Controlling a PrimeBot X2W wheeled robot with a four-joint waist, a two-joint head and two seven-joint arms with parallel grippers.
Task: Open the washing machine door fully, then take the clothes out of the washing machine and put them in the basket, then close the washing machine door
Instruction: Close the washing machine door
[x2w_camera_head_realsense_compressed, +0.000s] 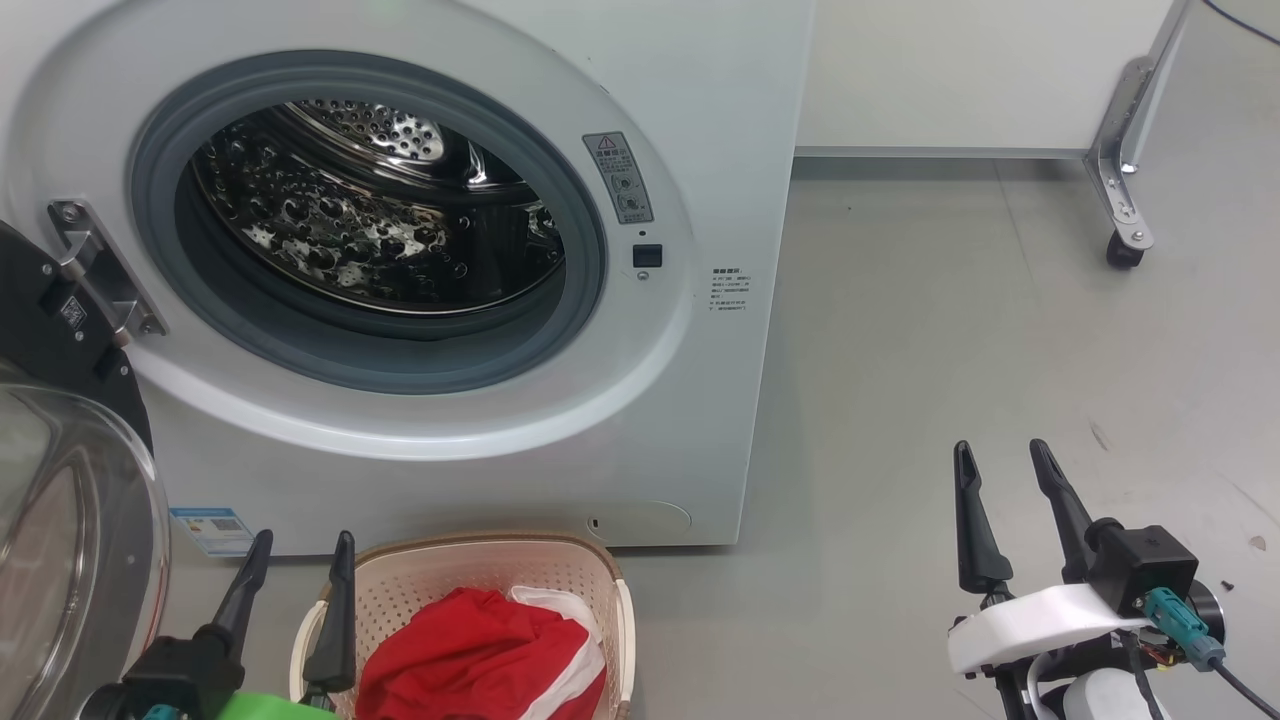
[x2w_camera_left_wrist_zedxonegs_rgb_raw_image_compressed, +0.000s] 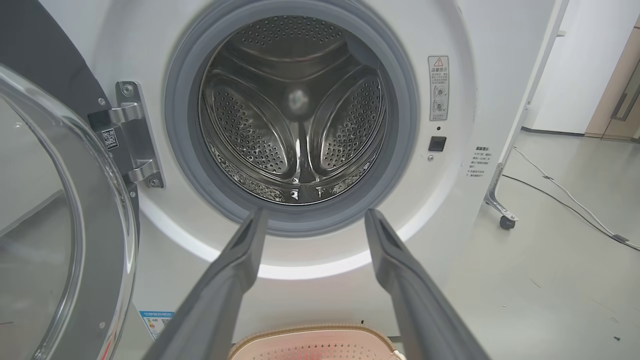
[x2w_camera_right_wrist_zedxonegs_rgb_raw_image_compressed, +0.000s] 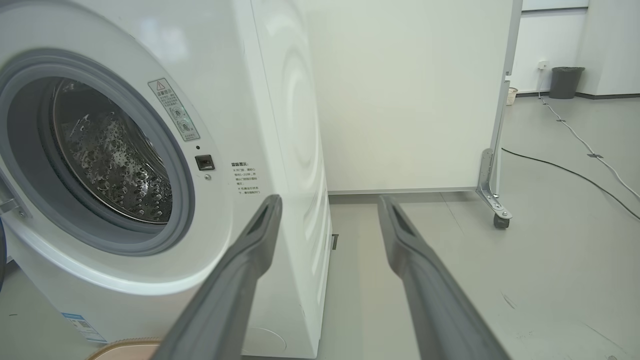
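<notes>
The white washing machine (x2w_camera_head_realsense_compressed: 700, 120) stands with its steel drum (x2w_camera_head_realsense_compressed: 380, 210) bare inside the grey gasket. Its door (x2w_camera_head_realsense_compressed: 70, 520) hangs swung open at the far left, glass bowl facing me; the left wrist view shows the door (x2w_camera_left_wrist_zedxonegs_rgb_raw_image_compressed: 60, 240) too. On the floor before the machine sits the cream basket (x2w_camera_head_realsense_compressed: 480, 565) holding the red and white clothes (x2w_camera_head_realsense_compressed: 470, 650). My left gripper (x2w_camera_head_realsense_compressed: 300, 545) is open just left of the basket, pointing at the drum (x2w_camera_left_wrist_zedxonegs_rgb_raw_image_compressed: 300, 125). Over the bare floor to the right, my right gripper (x2w_camera_head_realsense_compressed: 1000, 455) stands open with nothing in it.
A white partition panel (x2w_camera_head_realsense_compressed: 980, 70) on a metal caster foot (x2w_camera_head_realsense_compressed: 1125, 240) stands behind right of the machine. Cables (x2w_camera_right_wrist_zedxonegs_rgb_raw_image_compressed: 575, 135) run across the grey floor farther right, with a dark bin (x2w_camera_right_wrist_zedxonegs_rgb_raw_image_compressed: 566, 82) at the far wall.
</notes>
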